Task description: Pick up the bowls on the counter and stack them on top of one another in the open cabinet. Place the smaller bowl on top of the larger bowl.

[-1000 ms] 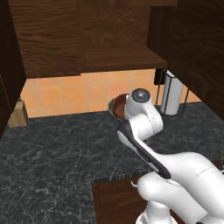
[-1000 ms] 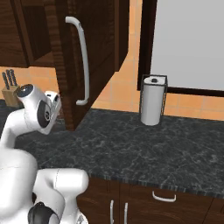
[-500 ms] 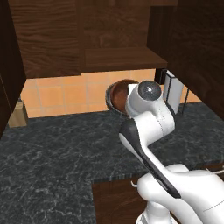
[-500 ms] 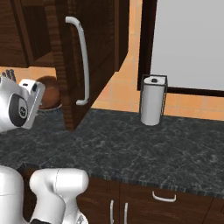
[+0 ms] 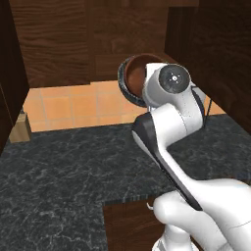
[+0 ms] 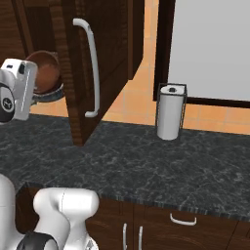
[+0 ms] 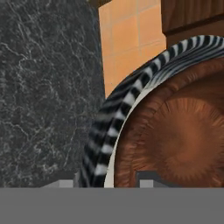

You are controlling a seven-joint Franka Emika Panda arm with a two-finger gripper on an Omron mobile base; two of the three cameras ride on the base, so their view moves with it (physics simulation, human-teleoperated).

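No writing is readable. The smaller bowl (image 7: 183, 135) nests in the larger bowl (image 7: 105, 131), both lifted before the cabinet (image 5: 54, 44). Gripper (image 7: 109, 181) pinches the larger bowl's rim. The right base view adds a paper-towel holder (image 6: 171, 112).

arm: I see it raised high from the base, with the elbow bent and the forearm going up and forward.
wrist: turned, so the round end cap faces the left base camera.
gripper (image 7: 109, 183): low in the hand view; I cannot tell how the jaws stand.
fingertips (image 7: 151, 183): two grey tips just visible.
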